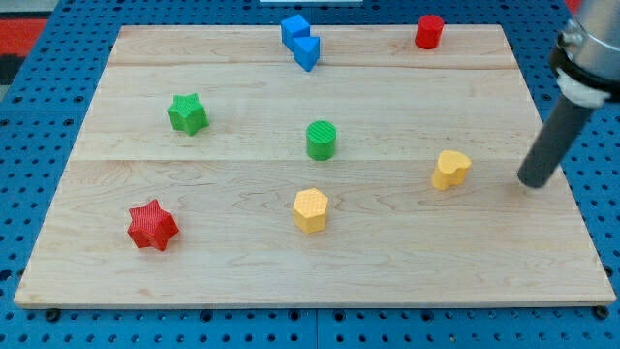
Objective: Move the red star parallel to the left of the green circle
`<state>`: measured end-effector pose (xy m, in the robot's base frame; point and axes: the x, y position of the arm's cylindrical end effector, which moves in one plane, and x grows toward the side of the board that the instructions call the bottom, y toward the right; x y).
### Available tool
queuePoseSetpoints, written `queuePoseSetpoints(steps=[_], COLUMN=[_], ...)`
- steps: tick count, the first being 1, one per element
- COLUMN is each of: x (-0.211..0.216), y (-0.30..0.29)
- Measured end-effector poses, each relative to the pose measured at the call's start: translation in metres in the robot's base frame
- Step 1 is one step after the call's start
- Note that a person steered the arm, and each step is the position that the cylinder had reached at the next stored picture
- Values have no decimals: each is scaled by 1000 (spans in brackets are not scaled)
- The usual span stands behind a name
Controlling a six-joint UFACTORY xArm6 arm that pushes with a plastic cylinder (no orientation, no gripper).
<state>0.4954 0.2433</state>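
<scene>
The red star (152, 225) lies near the board's lower left. The green circle (322, 140), a short cylinder, stands near the board's middle, up and to the right of the star. My tip (532, 182) rests on the board at the view's right, far from both, just right of the yellow heart-shaped block (450, 169).
A green star (187, 113) lies at the left, above the red star. A yellow hexagon (311, 210) sits below the green circle. Two blue blocks (301, 42) touch each other at the top middle. A red cylinder (429, 31) stands at the top right. The wooden board (87, 281) lies on a blue pegboard.
</scene>
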Motion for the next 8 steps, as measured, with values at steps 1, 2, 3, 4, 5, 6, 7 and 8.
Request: queuePoseSetpoints(steps=[1, 2, 3, 4, 5, 6, 7, 8], x=[43, 64, 76, 93, 106, 84, 35, -1], y=[-63, -139, -216, -284, -352, -401, -418, -433])
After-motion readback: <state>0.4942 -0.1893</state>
